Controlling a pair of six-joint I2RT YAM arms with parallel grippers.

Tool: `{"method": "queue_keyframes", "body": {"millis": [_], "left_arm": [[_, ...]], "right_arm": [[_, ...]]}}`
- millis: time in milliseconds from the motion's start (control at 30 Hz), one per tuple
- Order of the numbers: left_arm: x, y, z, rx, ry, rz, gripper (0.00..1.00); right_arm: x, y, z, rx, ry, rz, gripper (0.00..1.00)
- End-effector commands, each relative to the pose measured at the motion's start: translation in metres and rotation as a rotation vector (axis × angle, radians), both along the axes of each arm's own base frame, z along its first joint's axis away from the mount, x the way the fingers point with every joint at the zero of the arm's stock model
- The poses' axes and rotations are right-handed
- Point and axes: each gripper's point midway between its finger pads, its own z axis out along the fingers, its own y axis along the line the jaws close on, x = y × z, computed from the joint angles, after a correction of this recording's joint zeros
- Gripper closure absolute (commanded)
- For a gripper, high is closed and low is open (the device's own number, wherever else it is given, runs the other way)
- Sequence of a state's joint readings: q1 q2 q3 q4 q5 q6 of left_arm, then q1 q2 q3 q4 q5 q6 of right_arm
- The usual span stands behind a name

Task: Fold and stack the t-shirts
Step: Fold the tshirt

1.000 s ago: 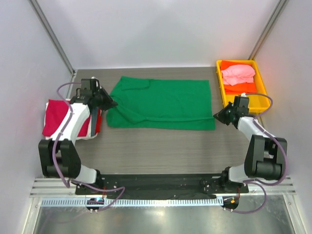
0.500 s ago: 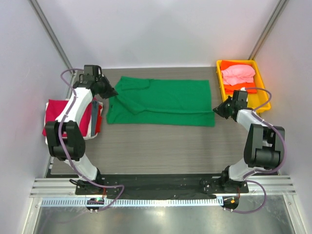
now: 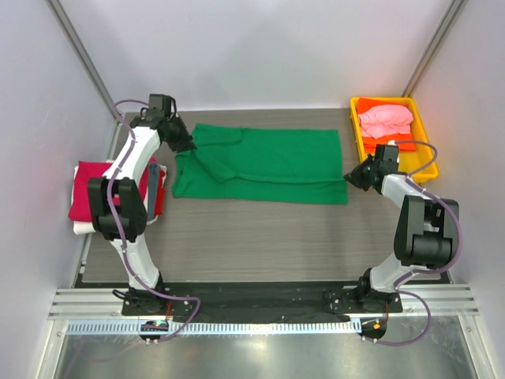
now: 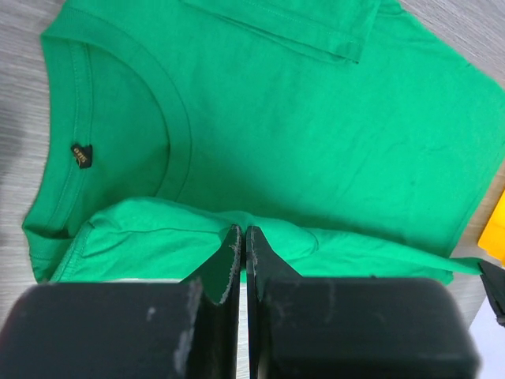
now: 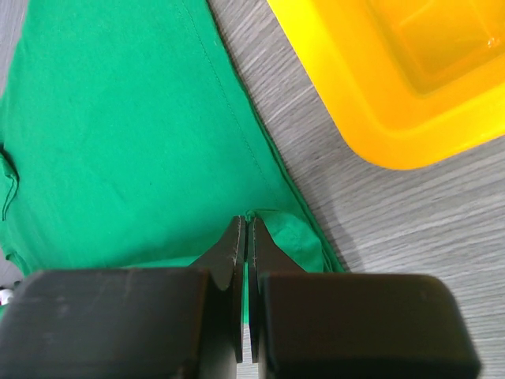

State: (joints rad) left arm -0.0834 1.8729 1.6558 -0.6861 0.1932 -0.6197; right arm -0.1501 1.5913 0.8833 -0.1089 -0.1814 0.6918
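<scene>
Left hand (image 4: 240, 237) is pinched shut on the soft bright green cloth t-shirt (image 4: 316, 134) near its collar, right hand (image 5: 243, 229) likewise on the hem corner. Looks light and floppy, so I'd grab edges.

Spread t-shirt (image 3: 264, 162) lies mid-tabletop (image 3: 252, 237). Left of it, the folded stack (image 3: 91, 189); right of it and slightly behind, the tray (image 3: 357, 138) (loose t-shirts (image 3: 385, 121) piled inside). Left tool (image 3: 188, 145) at its left end, right tool (image 3: 347, 180) at its near right corner.

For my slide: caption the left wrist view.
Left hand shut on a fold of the green shirt, collar label showing.
</scene>
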Motion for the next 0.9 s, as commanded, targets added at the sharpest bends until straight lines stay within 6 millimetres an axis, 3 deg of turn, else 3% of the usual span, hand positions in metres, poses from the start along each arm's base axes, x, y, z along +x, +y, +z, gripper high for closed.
{"method": "queue_keyframes", "body": {"millis": [0, 300, 333, 367, 433, 467, 500, 533, 567, 600, 633, 667, 700, 767, 800, 867], "left_arm": [[0.008, 0.002, 0.008, 0.033, -0.018, -0.008, 1.00], [0.029, 0.001, -0.003, 0.040, 0.012, -0.006, 1.00], [0.035, 0.000, 0.003, 0.039, -0.002, -0.004, 1.00], [0.039, 0.000, -0.005, 0.037, 0.015, -0.005, 1.00], [0.045, -0.002, 0.001, 0.038, 0.007, -0.010, 0.99], [0.047, -0.002, -0.001, 0.038, 0.014, -0.012, 0.79], [0.043, -0.004, -0.010, 0.037, 0.059, -0.023, 0.57], [0.042, -0.003, -0.006, 0.042, 0.062, -0.019, 0.16], [0.040, -0.003, -0.005, 0.048, 0.063, -0.024, 0.02], [0.040, -0.004, 0.012, 0.049, 0.010, -0.030, 0.00], [0.033, -0.006, 0.009, 0.057, 0.015, -0.033, 0.00], [0.030, -0.005, 0.014, 0.066, -0.006, -0.027, 0.00], [0.028, -0.006, 0.023, 0.068, -0.038, -0.027, 0.00], [0.010, -0.008, 0.039, 0.078, -0.074, -0.026, 0.00], [0.006, -0.011, 0.044, 0.076, -0.101, -0.022, 0.01], [-0.020, -0.014, 0.048, 0.061, -0.124, -0.014, 0.04]], "right_arm": [[0.020, -0.005, 0.016, -0.019, -0.060, -0.019, 0.99], [0.034, -0.004, 0.018, -0.013, -0.068, -0.014, 0.99], [0.034, -0.005, 0.016, -0.012, -0.062, -0.017, 0.99], [0.036, -0.004, 0.017, -0.007, -0.064, -0.020, 0.99], [0.039, -0.002, 0.019, -0.009, -0.067, -0.014, 0.97], [0.040, -0.003, 0.018, -0.009, -0.067, -0.014, 0.71], [0.039, -0.002, 0.017, -0.011, -0.066, -0.012, 0.56], [0.037, -0.004, 0.018, -0.020, -0.066, -0.019, 0.48], [0.036, -0.005, 0.023, -0.024, -0.078, -0.024, 0.42], [0.034, -0.005, 0.025, -0.029, -0.085, -0.029, 0.42], [0.027, -0.004, 0.022, -0.029, -0.082, -0.029, 0.41], [0.023, -0.004, 0.036, -0.034, -0.121, -0.030, 0.41], [0.008, -0.001, 0.025, -0.025, -0.103, -0.034, 0.41], [-0.004, 0.000, 0.031, -0.036, -0.139, -0.057, 0.42], [-0.024, 0.001, 0.025, -0.034, -0.132, -0.071, 0.43], [-0.032, 0.000, 0.031, -0.020, -0.186, -0.116, 0.46]]}}
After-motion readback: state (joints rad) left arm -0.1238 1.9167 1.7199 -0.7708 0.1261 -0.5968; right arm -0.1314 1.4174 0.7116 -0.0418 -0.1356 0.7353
